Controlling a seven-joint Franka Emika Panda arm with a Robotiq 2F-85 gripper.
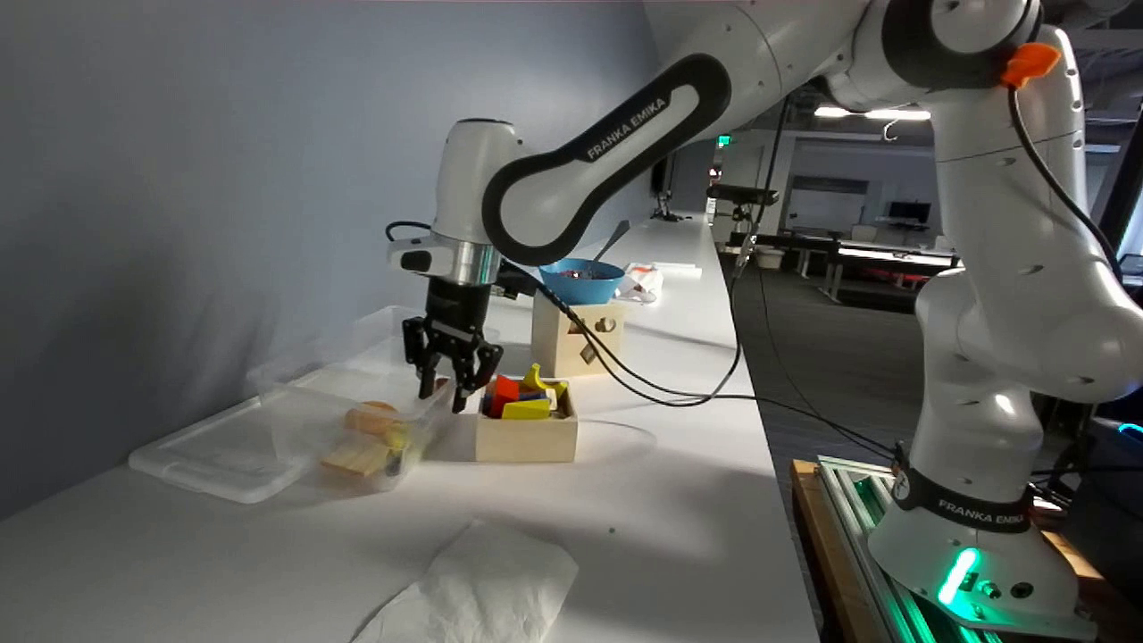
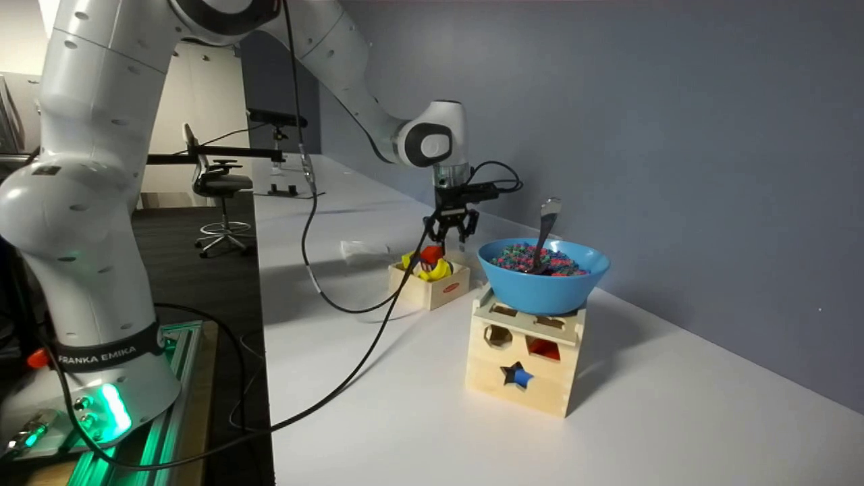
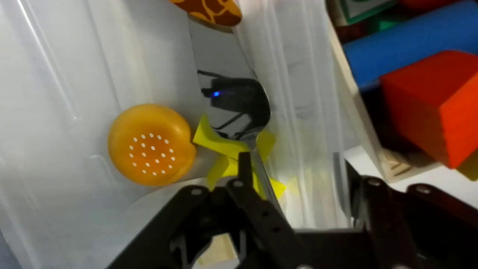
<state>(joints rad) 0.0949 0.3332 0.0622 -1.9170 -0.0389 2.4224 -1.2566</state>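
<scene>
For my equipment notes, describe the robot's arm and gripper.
The arm is white with rounded segments, black trim, FRANKA EMIKA lettering and a glowing green light. The gripper is black with two jointed fingers. The wrist has a silvery ring and trailing black cables.

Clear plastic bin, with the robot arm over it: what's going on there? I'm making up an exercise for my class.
A robot arm has its tool at one side wall of the clear bin. The fingers are spread, seemingly straddling that wall, and nothing looks gripped. In the bin lie a dotted orange bun-like piece, a yellow piece and a shiny metal utensil. A wooden box of coloured blocks stands beside the bin.
</scene>
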